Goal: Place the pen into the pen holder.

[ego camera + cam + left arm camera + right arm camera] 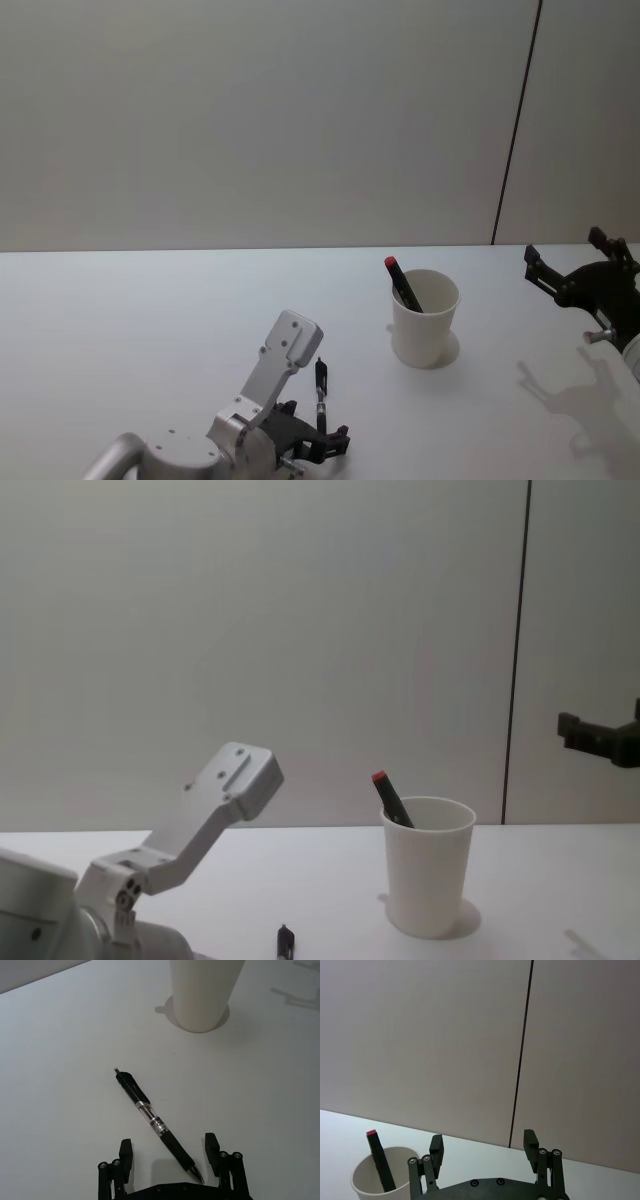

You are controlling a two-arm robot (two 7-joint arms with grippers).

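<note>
A black pen (320,388) (154,1121) (285,941) lies flat on the white table, left of the pen holder. My left gripper (318,428) (168,1142) hovers low over the pen's writing end, open, one finger on each side and apart from the barrel. The pen holder (425,320) (204,995) (369,1180) (428,868) is a white paper cup standing upright, with a red-capped black marker (401,281) (380,1161) (389,797) leaning inside it. My right gripper (563,247) (483,1138) (600,736) hangs open and empty in the air, right of the cup.
The white table (150,330) is bare around the pen and cup. A pale wall (260,120) with a dark vertical seam rises behind its far edge.
</note>
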